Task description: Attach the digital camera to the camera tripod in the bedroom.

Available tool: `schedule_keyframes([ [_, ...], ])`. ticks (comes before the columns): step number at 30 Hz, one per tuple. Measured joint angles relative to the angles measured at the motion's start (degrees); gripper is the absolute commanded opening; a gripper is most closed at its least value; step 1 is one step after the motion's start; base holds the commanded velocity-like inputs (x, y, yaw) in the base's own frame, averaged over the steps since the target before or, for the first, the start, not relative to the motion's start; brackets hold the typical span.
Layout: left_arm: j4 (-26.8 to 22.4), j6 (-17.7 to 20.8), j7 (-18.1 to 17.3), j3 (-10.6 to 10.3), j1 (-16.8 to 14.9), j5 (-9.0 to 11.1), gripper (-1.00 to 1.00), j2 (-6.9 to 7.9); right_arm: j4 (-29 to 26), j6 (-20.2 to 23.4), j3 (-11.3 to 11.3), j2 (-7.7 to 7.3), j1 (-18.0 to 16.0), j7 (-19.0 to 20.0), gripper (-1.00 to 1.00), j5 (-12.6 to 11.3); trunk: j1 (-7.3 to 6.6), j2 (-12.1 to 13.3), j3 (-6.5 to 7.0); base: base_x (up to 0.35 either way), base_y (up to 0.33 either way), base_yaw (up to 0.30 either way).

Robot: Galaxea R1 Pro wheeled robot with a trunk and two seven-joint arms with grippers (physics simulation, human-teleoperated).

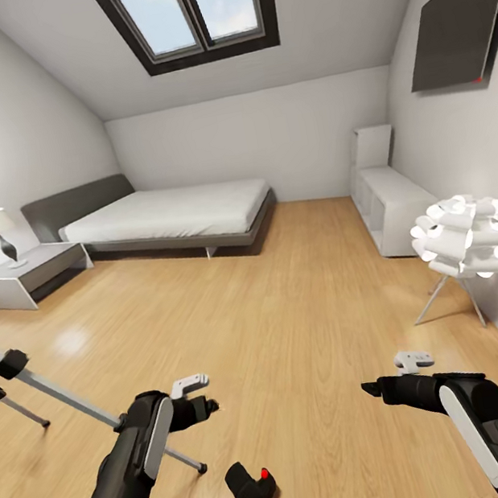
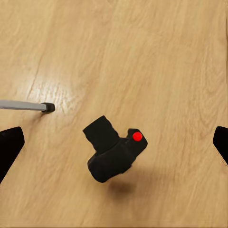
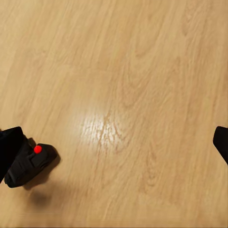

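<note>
Camera: small black boxy digital camera w/ red button [image 1: 250,494] lay on wood floor, unattached.
Tripod: silver-legged camera tripod [image 1: 58,394] stood nearby.
Jaws: left gripper [image 1: 195,397] & right gripper [image 1: 394,376] apart, empty.

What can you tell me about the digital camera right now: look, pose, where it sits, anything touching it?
The digital camera is a small, matte black, boxy body with a red round button on one end and a blocky part jutting from the other. It lies tilted on the light wood plank floor, casting a soft shadow, between the two arms and nearer the left gripper. Nothing grips or touches it; the tripod foot ends apart from it.
</note>
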Motion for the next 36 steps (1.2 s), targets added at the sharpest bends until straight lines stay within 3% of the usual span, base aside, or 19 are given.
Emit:
schedule_keyframes([
  [5,-1.97,-1.49,-7.66,-0.1,0.0,0.58,1.0,4.81,0.02,0.0,-0.01,0.01,0.0,0.0,1.0,0.04,0.13,-0.07,-1.11,0.0,0.0,0.0],
  [9,-4.6,-2.16,-16.87,-0.2,0.0,0.4,1.0,9.81,0.03,0.0,-0.06,0.02,0.0,0.0,1.0,0.07,0.23,-0.12,-2.0,0.0,0.0,0.0],
  [14,-6.78,-2.31,-21.56,-0.38,0.01,-0.29,1.0,13.37,0.03,0.0,0.01,0.07,0.0,0.0,1.0,0.02,0.36,-0.19,-3.1,0.0,0.0,0.0],
  [17,-7.22,-2.26,-22.25,-0.6,0.01,-2.55,1.0,13.97,0.03,0.0,0.08,0.11,0.0,0.0,1.0,0.01,0.44,-0.23,-3.77,0.0,0.0,0.0],
  [20,-7.46,-2.26,-22.75,-1.42,0.01,-6.73,1.0,14.2,0.03,-0.02,0.09,0.12,0.0,0.0,1.0,0.0,0.52,-0.27,-4.44,0.0,0.0,0.0],
  [22,-7.54,-2.34,-22.95,-2.36,0.01,-10.32,1.0,14.2,0.03,-0.01,0.09,0.12,0.0,0.0,1.0,0.0,0.57,-0.3,-4.88,0.0,0.0,0.0],
  [23,-7.61,-2.44,-22.8,-4.02,0.02,-15.55,1.0,14.01,0.01,-0.01,0.09,0.08,0.0,0.01,1.0,0.0,0.59,-0.31,-5.1,0.0,0.0,0.0],
  [25,-7.65,-2.5,-22.74,-4.83,0.01,-18.53,1.0,13.54,-0.02,-0.01,0.06,0.02,0.0,0.46,1.0,-0.01,0.64,-0.34,-5.54,0.0,0.0,0.0],
  [29,-7.61,-2.54,-22.71,-5.39,0.01,-20.72,1.0,12.97,-0.01,0.02,-0.11,-0.12,0.0,3.33,1.0,-0.03,0.75,-0.39,-6.43,0.0,0.0,0.0],
  [36,-6.84,-2.59,-22.47,-5.6,0.01,-21.53,1.0,12.45,0.12,0.69,-0.22,-0.52,0.0,9.77,1.0,0.09,0.93,-0.48,-7.98,0.0,0.0,0.0],
])
